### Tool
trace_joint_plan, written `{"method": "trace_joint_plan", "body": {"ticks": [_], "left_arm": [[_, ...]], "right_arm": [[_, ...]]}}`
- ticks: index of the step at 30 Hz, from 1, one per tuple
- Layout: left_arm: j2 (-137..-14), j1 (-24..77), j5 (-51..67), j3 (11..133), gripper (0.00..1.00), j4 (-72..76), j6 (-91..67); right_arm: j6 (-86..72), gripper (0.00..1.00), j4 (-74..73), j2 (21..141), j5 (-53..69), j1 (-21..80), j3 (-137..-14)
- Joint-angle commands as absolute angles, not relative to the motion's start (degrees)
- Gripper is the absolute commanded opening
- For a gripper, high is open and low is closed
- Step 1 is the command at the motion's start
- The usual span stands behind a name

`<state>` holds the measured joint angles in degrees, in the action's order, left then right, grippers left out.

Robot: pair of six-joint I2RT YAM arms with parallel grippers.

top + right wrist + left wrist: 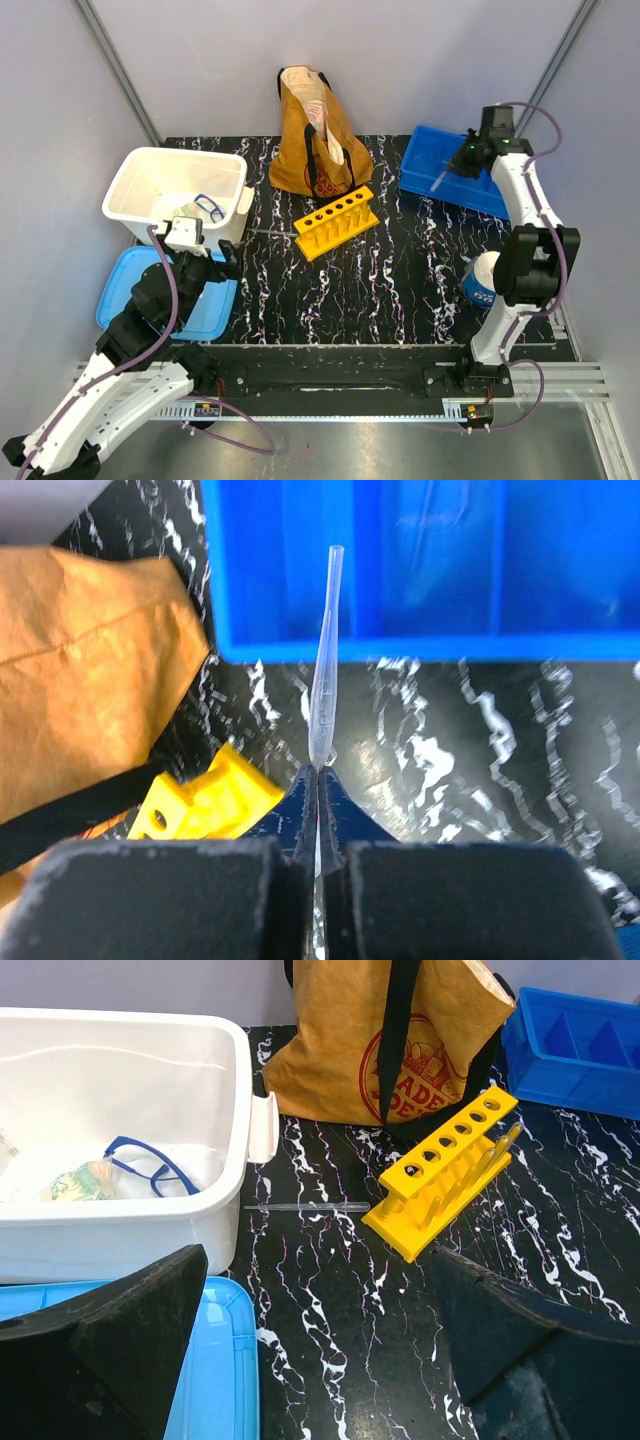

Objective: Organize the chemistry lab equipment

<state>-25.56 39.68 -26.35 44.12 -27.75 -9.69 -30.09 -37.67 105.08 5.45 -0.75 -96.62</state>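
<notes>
The yellow six-hole rack (336, 221) sits mid-table in front of the tote bag; it also shows in the left wrist view (450, 1165). My right gripper (318, 770) is shut on a thin clear pipette (325, 670), which sticks out past the fingertips over the near rim of the blue tray (400, 570). From above, that gripper (455, 165) hangs at the tray's middle. A second clear pipette (305, 1207) lies on the table between the white tub and the rack. My left gripper (318, 1260) is open and empty, high over the table's left side (205, 262).
A white tub (130, 175) at back left holds blue-rimmed safety glasses (150, 1160). A light blue lid (215, 310) lies in front of it. The mustard tote bag (315, 140) stands at the back. A blue-and-white round container (480, 280) sits by the right arm.
</notes>
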Motion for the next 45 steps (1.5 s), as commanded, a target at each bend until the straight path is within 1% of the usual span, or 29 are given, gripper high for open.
{"method": "trace_joint_plan", "body": {"ticks": [1, 9, 14, 19, 25, 28, 29, 31, 32, 36, 37, 40, 45], "left_arm": [[-24.17, 39.81, -27.77, 45.88, 0.98, -26.46, -9.41], [-24.79, 39.73, -27.68, 46.06, 0.98, -26.63, -9.32], [-24.78, 39.73, -28.39, 45.79, 0.98, -26.46, -9.23], [-25.84, 39.73, -28.21, 45.88, 0.98, -26.54, -9.14], [-26.19, 39.73, -28.47, 45.97, 0.98, -26.54, -9.14], [-26.19, 39.73, -28.48, 45.97, 0.98, -26.63, -9.14], [-26.28, 39.73, -28.48, 45.88, 0.99, -26.54, -9.14], [-26.37, 39.73, -28.48, 45.88, 0.98, -26.63, -9.14], [-26.54, 39.73, -28.3, 45.88, 0.98, -26.54, -9.14], [-26.37, 39.73, -28.21, 45.88, 0.98, -26.54, -9.14], [-26.37, 39.64, -28.21, 45.88, 0.98, -26.54, -9.14], [-26.19, 39.73, -28.39, 45.88, 0.99, -26.54, -9.14], [-26.63, 39.73, -27.95, 46.05, 0.99, -26.81, -9.4]], "right_arm": [[-17.76, 0.0, -37.52, 108.62, 10.64, -5.97, -103.34], [-11.08, 0.0, -39.46, 119.43, 3.87, -10.11, -115.91], [-7.21, 0.0, -44.9, 128.92, -2.8, -10.55, -129.6], [-4.84, 0.0, -50.35, 137.89, -6.06, -10.72, -141.05], [-5.09, 0.0, -49.49, 142.55, -9.05, -11.07, -142.3], [-6.33, 0.01, -49.22, 144.22, -7.74, -11.42, -141.77], [-6.42, 0.02, -49.22, 144.58, -7.91, -11.43, -141.85], [-6.68, 0.08, -48.96, 145.11, -8.7, -11.43, -142.03], [-6.68, 0.12, -49.04, 145.19, -8.96, -11.51, -142.12], [-7.47, 0.32, -48.96, 143.27, -8.27, -11.51, -141.86], [-7.91, 0.34, -49.3, 142.3, -7.83, -11.51, -141.33], [-10.1, 0.39, -50.01, 138.18, -4.85, -11.43, -138.97], [-13.35, 0.42, -48.34, 130.62, -0.18, -10.99, -132.2]]}}
